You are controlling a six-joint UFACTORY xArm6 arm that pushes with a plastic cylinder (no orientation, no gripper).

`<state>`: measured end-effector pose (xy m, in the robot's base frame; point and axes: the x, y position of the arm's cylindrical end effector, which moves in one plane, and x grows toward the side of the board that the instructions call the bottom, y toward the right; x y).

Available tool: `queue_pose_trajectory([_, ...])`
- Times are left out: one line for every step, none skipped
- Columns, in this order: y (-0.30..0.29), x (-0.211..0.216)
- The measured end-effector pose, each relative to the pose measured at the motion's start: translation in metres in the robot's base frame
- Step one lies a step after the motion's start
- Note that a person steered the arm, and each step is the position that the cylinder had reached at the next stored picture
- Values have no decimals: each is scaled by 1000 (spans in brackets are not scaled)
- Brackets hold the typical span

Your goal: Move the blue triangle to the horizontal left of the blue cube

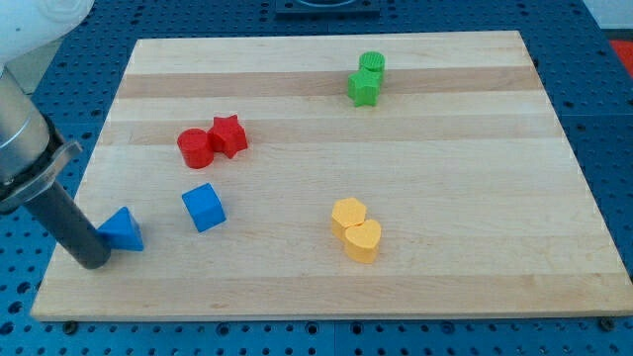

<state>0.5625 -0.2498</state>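
Note:
The blue triangle (123, 229) lies near the board's left edge, toward the view's bottom. The blue cube (204, 208) sits to its right and slightly higher in the view, with a gap between them. My tip (91, 261) is at the end of the dark rod, right against the triangle's left side, touching or nearly touching it. The rod slants up to the view's left to the arm's grey body.
A red cylinder (195, 148) and red star (228, 135) sit together above the cube. Two yellow blocks (355, 228) lie at the bottom centre. Two green blocks (366, 78) sit near the top. The wooden board (445, 158) rests on a blue surface.

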Motion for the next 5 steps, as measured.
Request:
queue_pose_trajectory([-1,-8])
queue_pose_trajectory([16,-8])
queue_pose_trajectory([36,-11])
queue_pose_trajectory([35,-12])
queue_pose_trajectory([4,-11])
